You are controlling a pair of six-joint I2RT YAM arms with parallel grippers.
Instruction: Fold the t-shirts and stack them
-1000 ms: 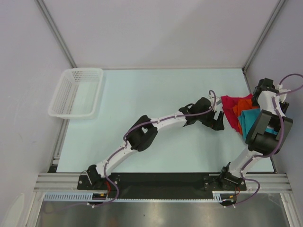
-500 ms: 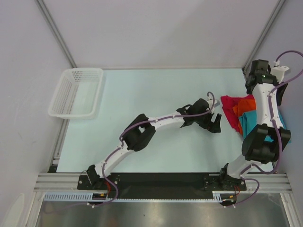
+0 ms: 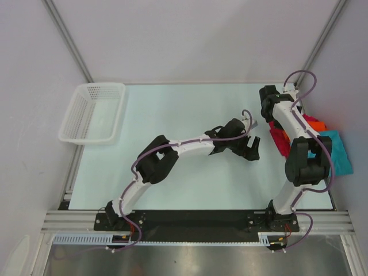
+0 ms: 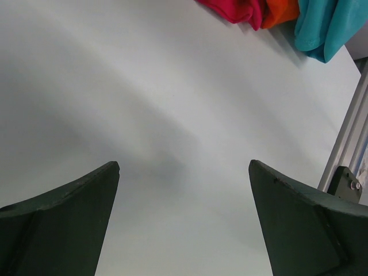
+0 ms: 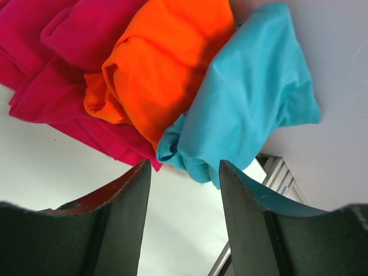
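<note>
A teal shirt (image 5: 247, 109), orange shirt (image 5: 167, 63) and magenta shirt (image 5: 52, 63) lie heaped at the counter's (image 3: 172, 115) right edge. The right end effector (image 5: 184, 167) hangs over them, parted and empty. The left end effector (image 4: 184, 167) gapes wide nearby.

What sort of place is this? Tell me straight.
Probably a robot lab work cell: two arms bolted to a metal rail, plain panel walls enclosing the table, three crumpled t-shirts and a mesh basket.

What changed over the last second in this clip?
The right gripper swung from the right side of the t-shirts away from the bases, then left, to the pile's far-left corner, open. The left gripper drew slightly left, open and empty. Nothing was grasped; t-shirts and basket appear unmoved.
</note>
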